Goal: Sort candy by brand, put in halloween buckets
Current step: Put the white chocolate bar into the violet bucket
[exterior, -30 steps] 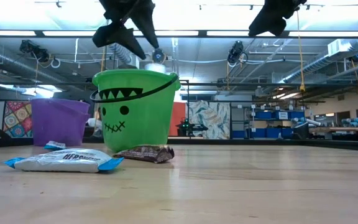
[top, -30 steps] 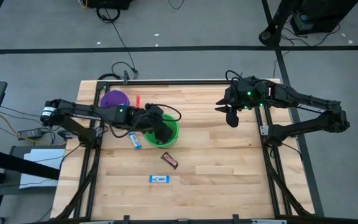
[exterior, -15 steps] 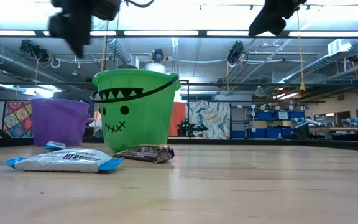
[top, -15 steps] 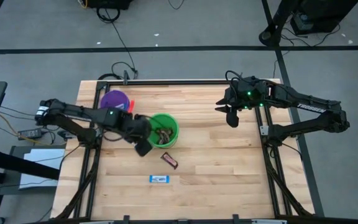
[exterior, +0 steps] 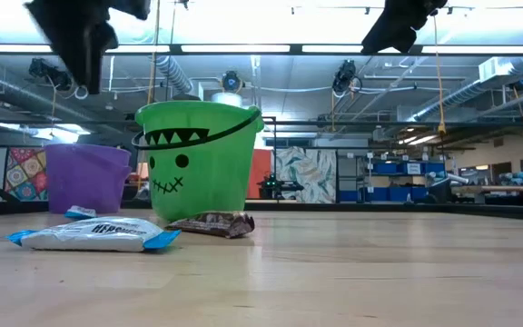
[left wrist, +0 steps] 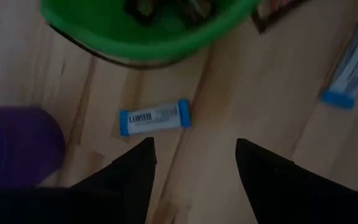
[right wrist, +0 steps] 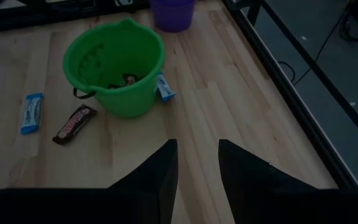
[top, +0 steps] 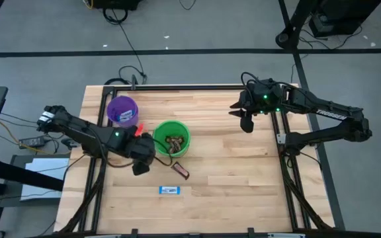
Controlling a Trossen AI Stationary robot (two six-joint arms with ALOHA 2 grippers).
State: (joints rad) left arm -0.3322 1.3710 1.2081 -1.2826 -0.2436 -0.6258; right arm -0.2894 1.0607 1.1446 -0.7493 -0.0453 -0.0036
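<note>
Dark brown candy (top: 172, 141) lies inside the green bucket (top: 159, 132), which stands mid-table, with the purple bucket (top: 122, 110) to its far left. One brown bar (top: 180, 170) and one blue-and-white bar (top: 169, 190) lie flat on the wood nearer the near edge. A second blue-and-white bar (left wrist: 155, 117) lies between the buckets; my left arm covers it in the high view. My left gripper (left wrist: 194, 162) is open and hovers high above that bar (exterior: 80, 213), left of the green bucket. My right gripper (right wrist: 196, 155) is open and waits high at the table's far right (top: 245, 122).
A small red object (top: 137, 127) shows beside the purple bucket. Black frame rails run along the table's left and right edges (top: 282, 142). Bare wood stretches across the table's right half and along its near edge.
My left gripper has swung from above the green bucket toward the table's left and near edges, staying high, and now hangs over the blue-and-white bar beside the bucket. The brown candy inside the bucket, covered by the gripper before, now shows.
</note>
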